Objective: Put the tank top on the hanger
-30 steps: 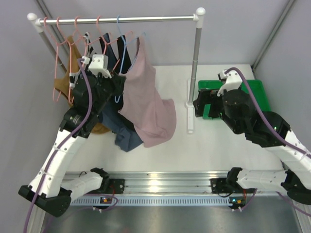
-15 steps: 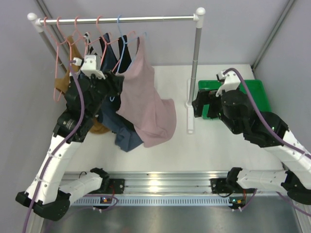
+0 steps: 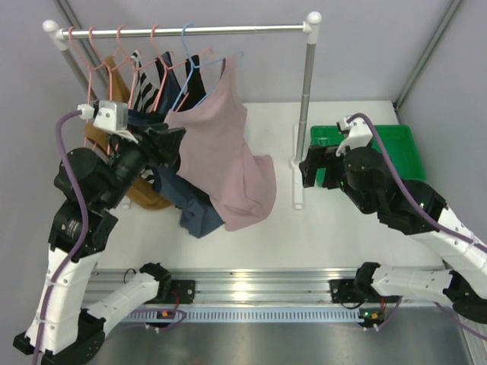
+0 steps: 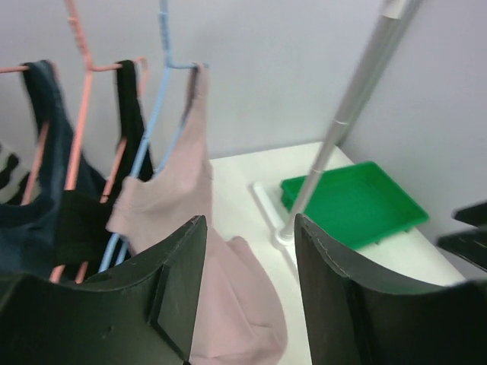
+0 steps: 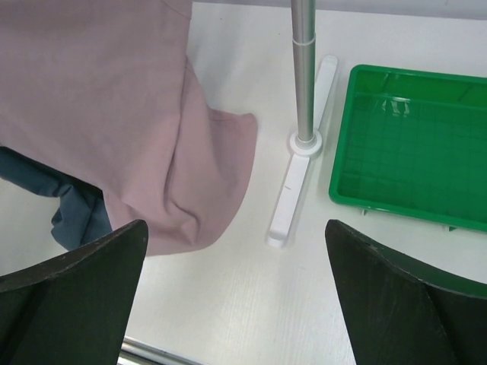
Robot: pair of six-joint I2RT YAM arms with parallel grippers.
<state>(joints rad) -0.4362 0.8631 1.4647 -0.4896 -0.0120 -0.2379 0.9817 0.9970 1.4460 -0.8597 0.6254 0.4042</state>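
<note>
The dusty-pink tank top (image 3: 221, 160) hangs from the light-blue hanger (image 3: 195, 67) on the rail, and its hem lies bunched on the table. In the left wrist view one strap of the tank top (image 4: 167, 201) sits over the right end of the hanger (image 4: 156, 84). Its other shoulder sags lower beside the wire. My left gripper (image 3: 173, 148) is open and empty, in front of the top in its own view (image 4: 249, 224). My right gripper (image 3: 304, 171) is open and empty by the rack post, above the table (image 5: 236, 228).
Pink hangers (image 3: 122, 46) with dark tops hang left on the rail (image 3: 251, 29). A navy top (image 3: 190, 209) droops under the pink one, and a mustard garment (image 3: 99, 133) hangs far left. The rack post (image 3: 306, 84) and its foot (image 5: 293, 190) stand centre-right, with a green tray (image 3: 403, 144) beside them.
My left arm has drawn back to the left, away from the tank top, with its jaws open. The top's left shoulder now hangs free and wider. The right arm has barely moved.
</note>
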